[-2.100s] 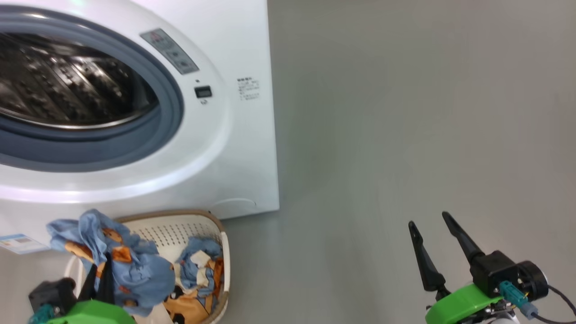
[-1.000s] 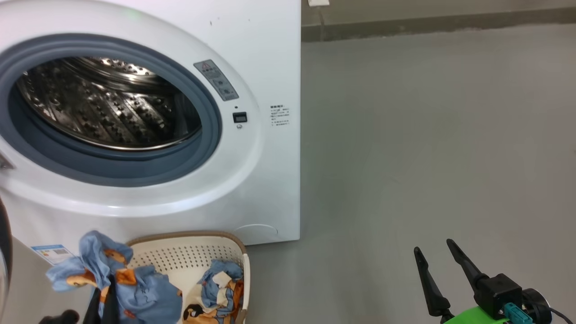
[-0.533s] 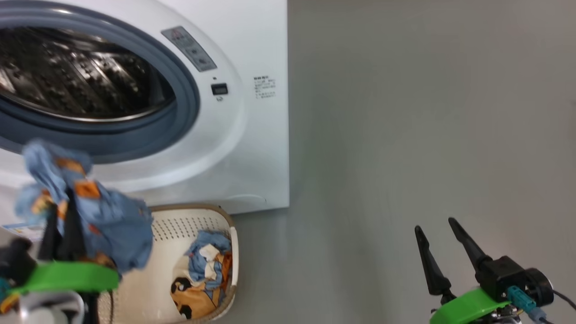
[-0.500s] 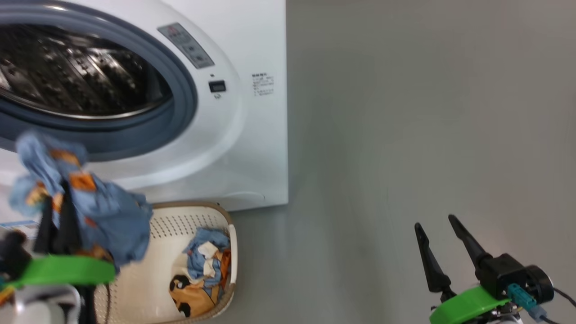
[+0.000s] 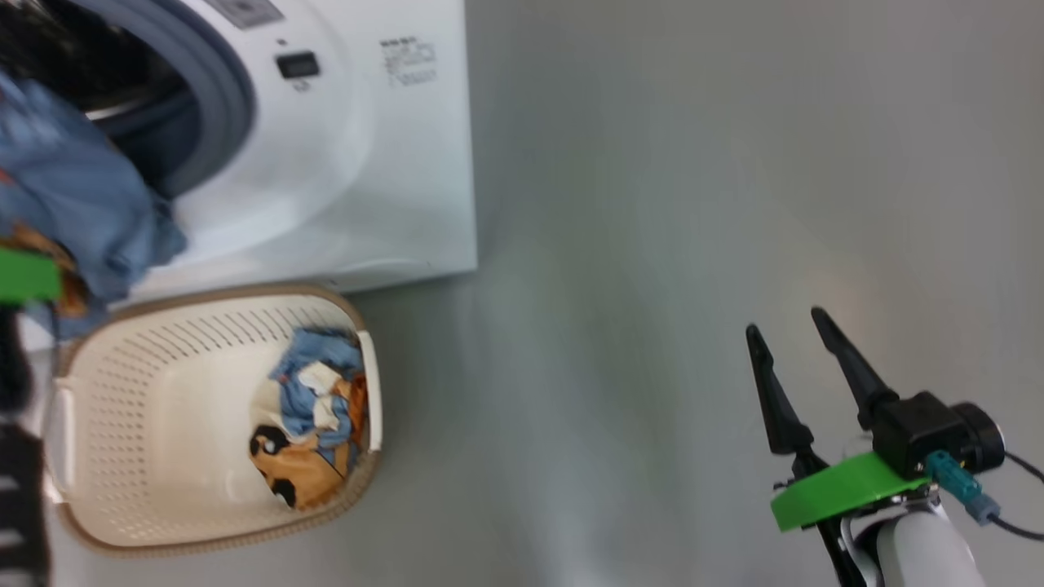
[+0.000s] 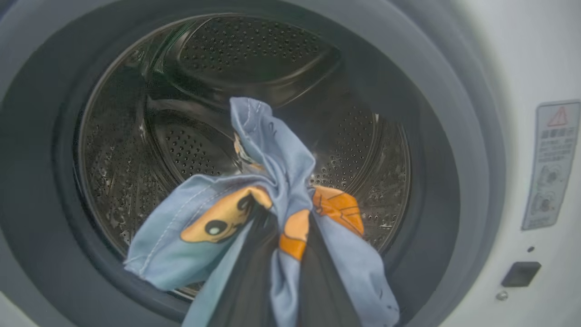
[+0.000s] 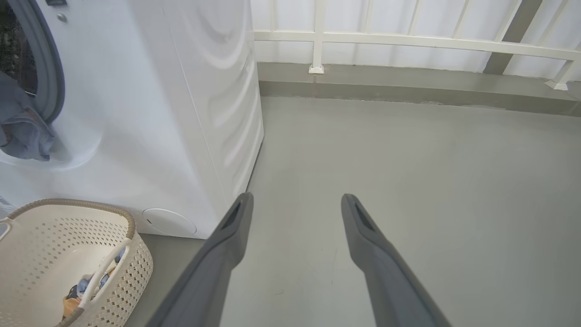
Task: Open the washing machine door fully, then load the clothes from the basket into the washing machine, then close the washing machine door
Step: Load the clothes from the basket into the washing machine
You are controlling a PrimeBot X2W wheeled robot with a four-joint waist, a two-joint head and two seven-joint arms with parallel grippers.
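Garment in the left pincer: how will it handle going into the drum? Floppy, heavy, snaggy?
Probably floppy: the garment bunches and droops on both sides of the left pincer. Likely light, since a pinch on one fold carries all of it. It may drape over the gasket rather than clear into the drum, as loose corners hang low.

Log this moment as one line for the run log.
phase: loading | left gripper: shut on blue garment, at drum opening | right gripper: open, empty, above floor | basket: more clothes inside

red warning triangle (image 6: pixel 558 117) on grey label (image 6: pixel 550 163) on washing machine (image 6: pixel 522 54), lettering too blurred to read
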